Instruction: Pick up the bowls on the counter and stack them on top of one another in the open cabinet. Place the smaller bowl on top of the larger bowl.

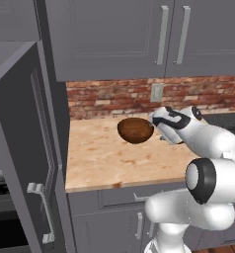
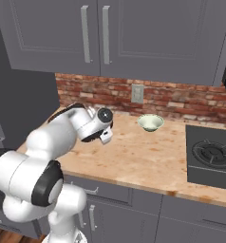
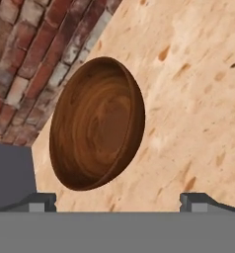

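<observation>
We see the brown bowl [image 1: 135, 129] upright on the counter [image 1: 104, 163], toward its back edge near the brick wall [image 1: 109, 96]. In the hand view the brown bowl [image 3: 97, 123] lies ahead of the gripper [image 3: 117, 201], its hollow facing the camera and its rim running from about 12 o'clock round to 7 o'clock. The two fingertips [image 3: 40, 201] stand far apart at the bottom of that view, with nothing between them; the bowl is not yet touched.

The small pale bowl [image 2: 150, 122] sits further along the same counter, near the wall outlet [image 2: 137, 93] and at about 10 o'clock from the stove burner [image 2: 212, 154]. The two bowls stand well apart. The tall cabinet's door [image 1: 25, 168] hangs open at the counter's left end.

Our judgement on handling: the brown bowl looks rigid, wood-like and glossy, so probably light to moderate in weight but slick on its curved outside. We would not try to span its full width. Better to take the rim wall, one finger inside and one outside, at the edge nearest the hand. A pinch low on the rounded belly would likely slip.
</observation>
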### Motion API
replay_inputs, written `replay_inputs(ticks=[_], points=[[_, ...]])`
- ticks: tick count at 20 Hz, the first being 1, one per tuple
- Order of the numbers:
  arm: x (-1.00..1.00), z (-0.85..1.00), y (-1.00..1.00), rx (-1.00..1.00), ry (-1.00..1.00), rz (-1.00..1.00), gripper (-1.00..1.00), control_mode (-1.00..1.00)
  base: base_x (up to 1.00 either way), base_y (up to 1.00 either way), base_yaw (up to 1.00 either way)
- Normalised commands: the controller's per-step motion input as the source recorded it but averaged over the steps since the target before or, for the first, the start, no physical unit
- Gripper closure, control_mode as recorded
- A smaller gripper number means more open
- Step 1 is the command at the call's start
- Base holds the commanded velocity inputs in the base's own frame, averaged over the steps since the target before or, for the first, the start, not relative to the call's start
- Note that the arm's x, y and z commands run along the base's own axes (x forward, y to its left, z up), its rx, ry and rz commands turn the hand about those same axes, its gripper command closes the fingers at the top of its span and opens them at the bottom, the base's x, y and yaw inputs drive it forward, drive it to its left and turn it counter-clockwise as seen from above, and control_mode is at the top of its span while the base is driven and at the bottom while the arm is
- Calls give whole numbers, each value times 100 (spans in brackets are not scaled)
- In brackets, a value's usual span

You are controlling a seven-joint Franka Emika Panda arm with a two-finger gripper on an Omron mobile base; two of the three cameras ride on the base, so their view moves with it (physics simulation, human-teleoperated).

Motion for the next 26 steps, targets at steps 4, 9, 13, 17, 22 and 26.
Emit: replay_inputs(ticks=[4, 9, 13, 17, 22, 26], points=[[33, -14, 0, 1, 3, 0, -100, -100, 0, 0, 0], [27, -22, 0, 0, 0, 0, -100, -100, 0, 0, 0], [25, -26, 0, 0, 0, 0, -100, -100, 0, 0, 0], [22, -26, 0, 0, 0, 0, -100, -100, 0, 0, 0], [20, -24, 0, 0, 0, 1, -100, -100, 0, 0, 0], [20, -24, 0, 0, 0, 0, -100, -100, 0, 0, 0]])
